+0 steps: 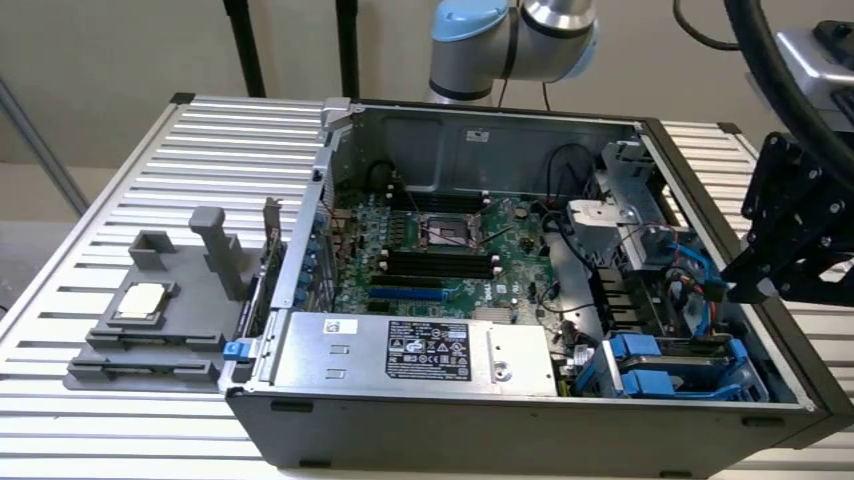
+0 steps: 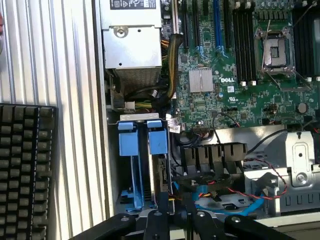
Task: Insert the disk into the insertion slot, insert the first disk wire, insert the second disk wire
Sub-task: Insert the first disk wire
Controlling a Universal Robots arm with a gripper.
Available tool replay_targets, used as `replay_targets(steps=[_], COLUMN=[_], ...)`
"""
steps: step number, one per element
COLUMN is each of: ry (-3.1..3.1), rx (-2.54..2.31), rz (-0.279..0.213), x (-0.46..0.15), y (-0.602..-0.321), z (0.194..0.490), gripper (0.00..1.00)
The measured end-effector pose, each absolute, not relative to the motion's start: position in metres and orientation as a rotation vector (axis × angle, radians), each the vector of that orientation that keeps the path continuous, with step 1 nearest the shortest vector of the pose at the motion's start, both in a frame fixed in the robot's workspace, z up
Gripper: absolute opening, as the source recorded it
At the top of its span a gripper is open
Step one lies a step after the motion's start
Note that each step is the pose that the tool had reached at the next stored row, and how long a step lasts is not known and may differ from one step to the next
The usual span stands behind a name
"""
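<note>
The disk (image 2: 159, 167) stands on edge inside the insertion slot (image 2: 136, 117), the grey drive bay at the case's front corner, with its blue carrier bracket (image 2: 157, 141) on top. A second blue bracket (image 2: 126, 142) sits beside it. In the exterior view the bay (image 1: 747, 378) holds the blue brackets (image 1: 643, 352). My gripper (image 1: 747, 290) hangs over the case's side at the exterior view's right, above the bay. In the wrist view its black fingers (image 2: 164, 207) stand close together with nothing between them, gripper (image 2: 176, 206). A blue flat cable (image 2: 235, 206) and red-black wires (image 2: 250, 192) lie next to the bay.
The motherboard (image 1: 441, 250) fills the case's middle and the silver power supply box (image 1: 414, 350) lies along its front. A grey fixture with a small part (image 1: 140, 305) rests on the ribbed table at the exterior view's left. A black keyboard (image 2: 25, 170) lies beside the case.
</note>
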State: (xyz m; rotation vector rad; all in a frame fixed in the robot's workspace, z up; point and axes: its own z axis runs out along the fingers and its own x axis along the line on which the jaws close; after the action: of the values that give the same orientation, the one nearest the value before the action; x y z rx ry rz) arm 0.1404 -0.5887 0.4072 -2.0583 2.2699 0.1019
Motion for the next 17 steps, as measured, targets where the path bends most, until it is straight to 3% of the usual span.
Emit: replay_targets(steps=[7,17], ry=[2.271,2.299], rx=[-2.059,-2.085], rz=[0.1,0.037], x=[0.128,0.129], y=[-0.574,-0.558], z=[0.409,0.401], gripper=[0.24,0.24])
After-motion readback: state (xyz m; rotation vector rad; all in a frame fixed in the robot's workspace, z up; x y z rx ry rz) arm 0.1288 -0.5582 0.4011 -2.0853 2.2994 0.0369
